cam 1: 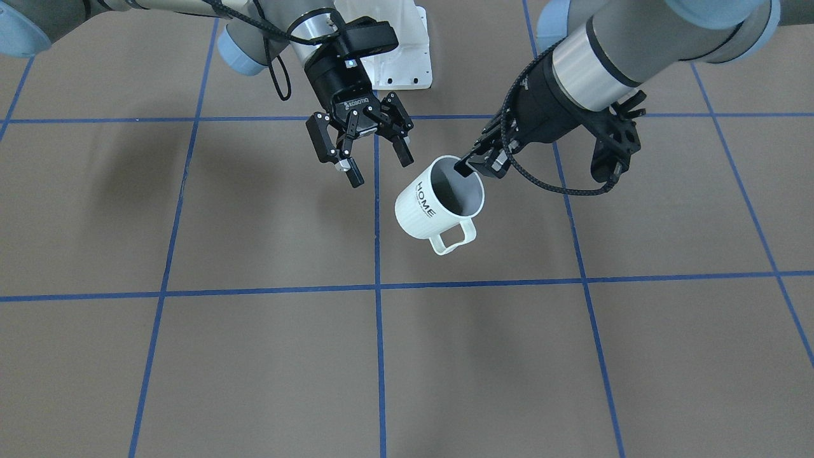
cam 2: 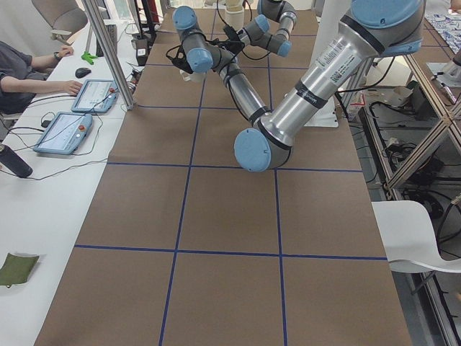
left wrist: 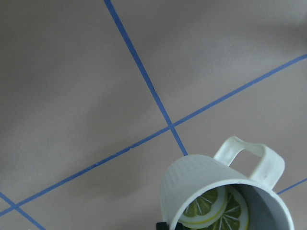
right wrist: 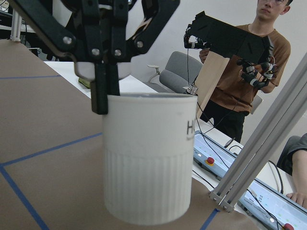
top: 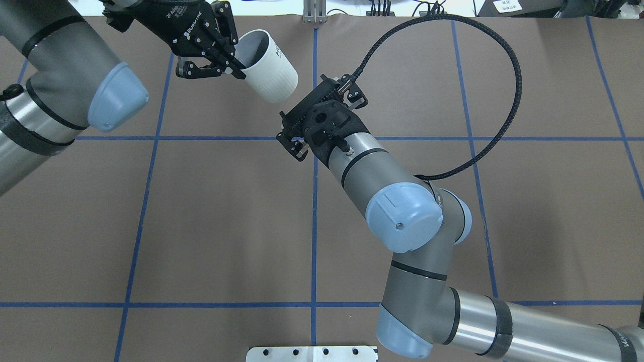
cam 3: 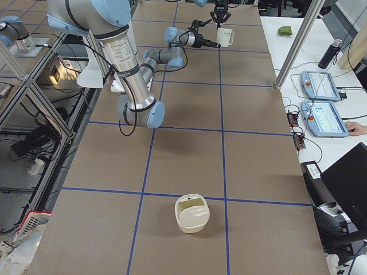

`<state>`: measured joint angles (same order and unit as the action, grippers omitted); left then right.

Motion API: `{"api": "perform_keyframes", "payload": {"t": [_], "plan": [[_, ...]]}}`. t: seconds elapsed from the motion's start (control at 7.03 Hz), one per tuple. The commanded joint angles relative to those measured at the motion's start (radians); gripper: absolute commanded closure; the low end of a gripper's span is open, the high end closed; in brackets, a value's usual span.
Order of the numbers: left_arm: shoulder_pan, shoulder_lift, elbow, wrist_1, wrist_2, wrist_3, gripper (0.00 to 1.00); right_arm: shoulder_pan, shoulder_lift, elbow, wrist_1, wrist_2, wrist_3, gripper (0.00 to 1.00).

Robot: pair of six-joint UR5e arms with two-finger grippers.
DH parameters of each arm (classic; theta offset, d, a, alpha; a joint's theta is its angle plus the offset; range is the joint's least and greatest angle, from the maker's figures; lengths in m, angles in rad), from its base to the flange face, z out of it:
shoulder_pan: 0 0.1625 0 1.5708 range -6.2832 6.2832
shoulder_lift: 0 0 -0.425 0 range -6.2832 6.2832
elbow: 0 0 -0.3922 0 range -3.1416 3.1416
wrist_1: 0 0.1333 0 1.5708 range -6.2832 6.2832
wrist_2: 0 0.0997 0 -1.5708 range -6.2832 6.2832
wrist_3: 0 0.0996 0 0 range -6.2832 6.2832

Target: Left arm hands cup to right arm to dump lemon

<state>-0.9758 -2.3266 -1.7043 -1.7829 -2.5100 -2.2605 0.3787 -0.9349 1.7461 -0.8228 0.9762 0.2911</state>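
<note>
White cup (cam 1: 421,215), lemon slices (left wrist: 216,209) inside, hung tilted above the worktop (cam 1: 254,222), rim pinched by the jaws of the left arm (cam 1: 601,63); also above the worktop, the right arm (cam 1: 313,28) held its jaws spread, gripping nothing.

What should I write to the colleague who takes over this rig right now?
Left gripper: shut on the rim of the cup, one finger inside, holding it tilted in the air.
Right gripper: open, beside the cup, not touching it.
The lemon slices lie inside the cup.
Done: cup lifted and presented.
Left: right gripper takes the cup, left lets go, lemon is dumped, perhaps into the cream container.
</note>
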Motion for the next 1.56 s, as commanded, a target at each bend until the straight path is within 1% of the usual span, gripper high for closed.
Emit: {"api": "perform_keyframes", "payload": {"t": [0.0,0.43,1.42], "plan": [[0.032,-0.022,-0.008,-0.001,-0.001,-0.034,1.0,-0.004,0.004,0.0,0.001,-0.014,0.0,0.02],[0.058,-0.028,-0.011,-0.05,-0.001,-0.083,1.0,-0.004,0.007,-0.002,0.001,-0.014,0.0,0.02],[0.069,-0.03,-0.017,-0.059,-0.001,-0.083,1.0,-0.004,0.002,-0.01,0.001,-0.036,0.0,0.02]]}}
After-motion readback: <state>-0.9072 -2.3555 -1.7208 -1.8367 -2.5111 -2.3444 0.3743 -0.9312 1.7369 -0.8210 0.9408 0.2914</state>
